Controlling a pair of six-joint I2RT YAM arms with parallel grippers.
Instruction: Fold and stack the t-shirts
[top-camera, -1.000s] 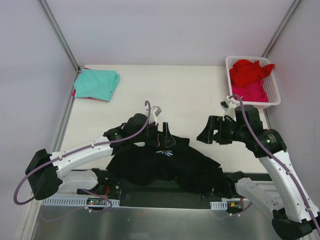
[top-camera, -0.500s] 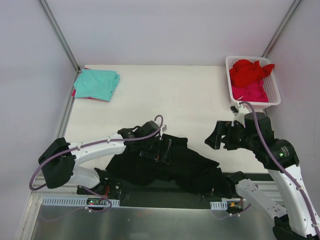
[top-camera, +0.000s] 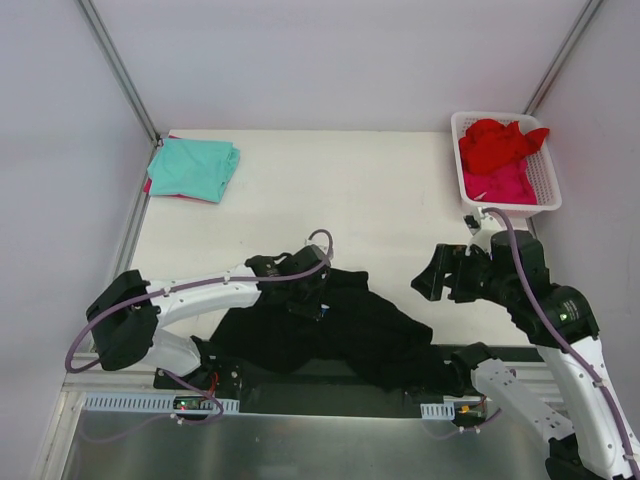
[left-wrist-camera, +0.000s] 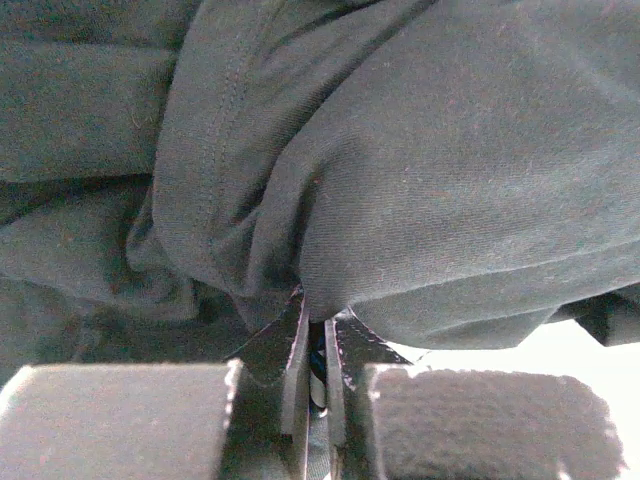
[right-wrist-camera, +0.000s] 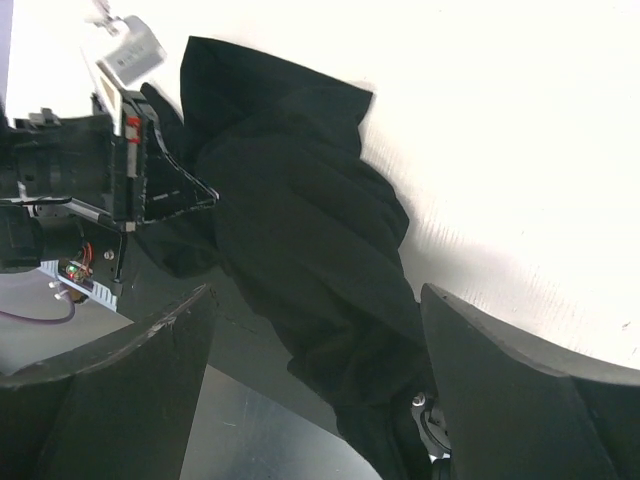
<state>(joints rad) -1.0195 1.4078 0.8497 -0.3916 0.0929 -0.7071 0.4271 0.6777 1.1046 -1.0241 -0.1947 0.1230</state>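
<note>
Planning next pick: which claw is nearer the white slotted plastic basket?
Right. The right claw hangs open in front of the white slotted plastic basket; the left claw, farther left, pinches the black cloth t-shirt.

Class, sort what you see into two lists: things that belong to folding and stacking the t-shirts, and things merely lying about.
Belongs to the job: black t-shirt, teal t-shirt, red t-shirt, pink t-shirt.

Just lying about: white basket, which holds the red and pink ones; table.
</note>
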